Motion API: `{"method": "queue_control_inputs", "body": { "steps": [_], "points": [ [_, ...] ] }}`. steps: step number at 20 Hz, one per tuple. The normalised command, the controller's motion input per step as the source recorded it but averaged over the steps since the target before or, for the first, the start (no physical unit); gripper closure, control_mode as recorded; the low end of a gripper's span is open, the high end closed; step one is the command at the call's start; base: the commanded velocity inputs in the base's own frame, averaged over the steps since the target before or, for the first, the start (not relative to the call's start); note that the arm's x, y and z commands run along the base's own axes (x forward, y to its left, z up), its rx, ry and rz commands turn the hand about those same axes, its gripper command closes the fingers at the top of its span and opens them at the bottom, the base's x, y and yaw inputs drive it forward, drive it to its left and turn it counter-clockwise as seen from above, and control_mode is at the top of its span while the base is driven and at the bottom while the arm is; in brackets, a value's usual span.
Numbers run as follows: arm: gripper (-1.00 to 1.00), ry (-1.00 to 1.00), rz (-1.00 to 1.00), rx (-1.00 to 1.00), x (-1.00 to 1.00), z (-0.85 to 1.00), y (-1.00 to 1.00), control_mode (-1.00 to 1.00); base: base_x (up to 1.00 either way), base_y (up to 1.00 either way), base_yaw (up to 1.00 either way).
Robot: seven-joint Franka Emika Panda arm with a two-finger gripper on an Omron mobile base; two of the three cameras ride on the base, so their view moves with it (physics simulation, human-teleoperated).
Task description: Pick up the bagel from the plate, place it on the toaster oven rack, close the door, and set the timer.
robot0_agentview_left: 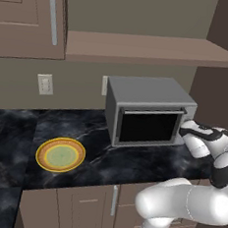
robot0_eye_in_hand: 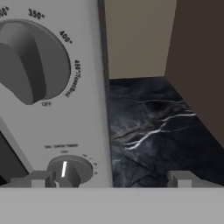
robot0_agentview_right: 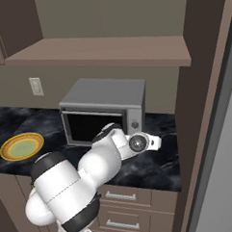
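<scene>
Nearest in the left base view, the white arm reaches to the toaster oven [robot0_agentview_left: 148, 111] – door [robot0_agentview_left: 148, 126] shut; the plate [robot0_agentview_left: 60, 154] lies left on the counter [robot0_agentview_left: 131, 162]. Right base view: the same. Hand view: gripper [robot0_eye_in_hand: 111, 178] spread wide, one fingertip [robot0_eye_in_hand: 37, 178] beside the lower knob [robot0_eye_in_hand: 69, 169].

A: What sat around the work area?
B: Black marble counter [robot0_agentview_left: 130, 167], veined white. Brown base cabinets [robot0_agentview_left: 77, 208] below, with a slim silver handle [robot0_agentview_left: 113, 200].
A: And the wall?
B: White outlet [robot0_agentview_left: 45, 84] on the beige backsplash. Brown open shelf [robot0_agentview_left: 152, 48] above, upper cabinet [robot0_agentview_left: 26, 16] left of it.
</scene>
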Motion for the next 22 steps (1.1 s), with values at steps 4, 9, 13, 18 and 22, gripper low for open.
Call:
{"method": "queue_control_inputs", "body": {
  "steps": [4, 9, 13, 18, 22],
  "points": [
    [-1.0, 0.0, 0.0, -0.04, 0.0, -0.18, 0.01, -1.0, 0.0, 0.0, 0.0],
    [-1.0, 0.0, 0.0, -0.02, 0.04, -0.13, -0.01, -1.0, 0.0, 0.0, 0.0],
    [-1.0, 0.0, 0.0, 0.0, 0.04, -0.13, -0.15, -1.0, 0.0, 0.0, 0.0],
    [-1.0, 0.0, 0.0, 0.0, 0.0, -0.1, -0.33, -1.0, 0.0, 0.0, 0.0],
    [-1.0, 0.0, -0.03, 0.0, 0.0, -0.11, -0.38, -1.0, 0.0, 0.0, 0.0]
  ]
}}
